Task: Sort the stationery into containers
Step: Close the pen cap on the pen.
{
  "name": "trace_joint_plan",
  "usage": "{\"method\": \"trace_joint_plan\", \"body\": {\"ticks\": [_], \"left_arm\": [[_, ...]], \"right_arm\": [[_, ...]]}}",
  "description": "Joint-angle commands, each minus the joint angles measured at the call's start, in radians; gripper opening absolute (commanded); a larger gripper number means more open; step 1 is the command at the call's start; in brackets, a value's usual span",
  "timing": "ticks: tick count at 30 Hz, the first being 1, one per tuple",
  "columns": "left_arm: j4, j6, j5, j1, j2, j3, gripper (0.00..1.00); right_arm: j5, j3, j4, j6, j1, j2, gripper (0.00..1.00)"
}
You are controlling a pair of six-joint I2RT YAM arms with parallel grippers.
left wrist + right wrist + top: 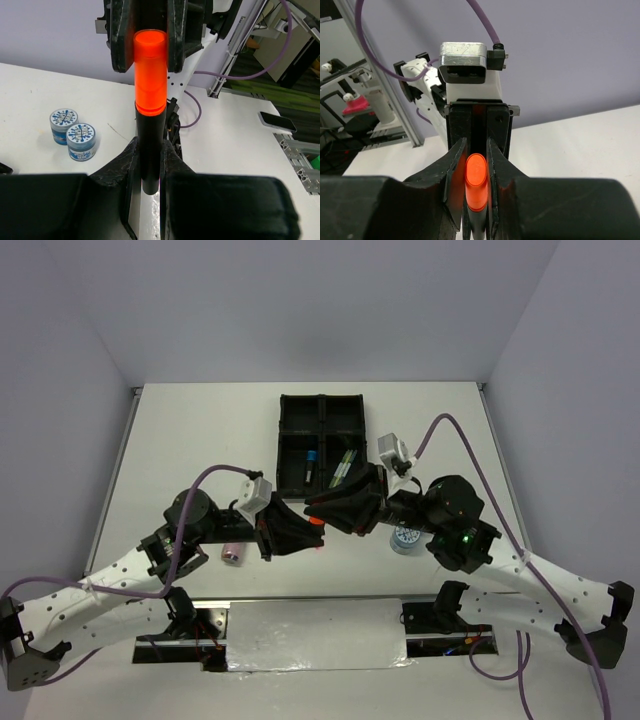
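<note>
A black highlighter with an orange cap (317, 523) hangs between both grippers above the table's middle. My left gripper (150, 152) is shut on its black body (149, 150). My right gripper (476, 160) is closed around the orange cap (476, 172), and its fingers (176, 35) flank the cap in the left wrist view. From above, the left gripper (298, 532) and the right gripper (330, 510) meet tip to tip. The black four-compartment tray (282, 440) lies just beyond them. Its near compartments hold a blue-capped highlighter (312, 468) and thin pens (342, 468).
Two blue-white jars (81, 141) stand on the table under my right arm; one shows from above (405, 538). A pink tube (232, 554) lies by my left arm. A reflective plate (315, 635) sits at the near edge.
</note>
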Motion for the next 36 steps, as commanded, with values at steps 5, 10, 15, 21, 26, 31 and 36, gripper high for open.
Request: {"method": "trace_joint_plan", "body": {"ticks": [5, 10, 15, 21, 26, 31, 36], "left_arm": [[0.045, 0.052, -0.018, 0.0, -0.022, 0.114, 0.0], [0.001, 0.126, -0.017, 0.036, -0.012, 0.224, 0.0], [0.018, 0.101, 0.136, 0.143, 0.05, 0.376, 0.0], [-0.077, 0.146, 0.152, 0.168, 0.103, 0.51, 0.0], [-0.145, 0.16, -0.135, 0.165, 0.095, 0.323, 0.0], [-0.073, 0.097, -0.251, 0.161, 0.13, 0.08, 0.0], [-0.146, 0.107, -0.418, 0.162, 0.286, 0.117, 0.0]], "right_arm": [[-0.051, -0.13, 0.074, 0.063, -0.023, 0.039, 0.0], [-0.125, -0.285, 0.175, 0.16, -0.085, 0.114, 0.0], [-0.211, -0.389, 0.258, 0.223, -0.111, 0.226, 0.0], [-0.237, -0.459, 0.31, 0.247, -0.109, 0.298, 0.0], [-0.055, -0.314, 0.05, 0.22, -0.111, 0.158, 0.46], [0.412, 0.12, -0.418, 0.207, -0.172, 0.07, 0.7], [0.613, 0.508, -0.712, 0.166, -0.252, 0.134, 0.91]]}}
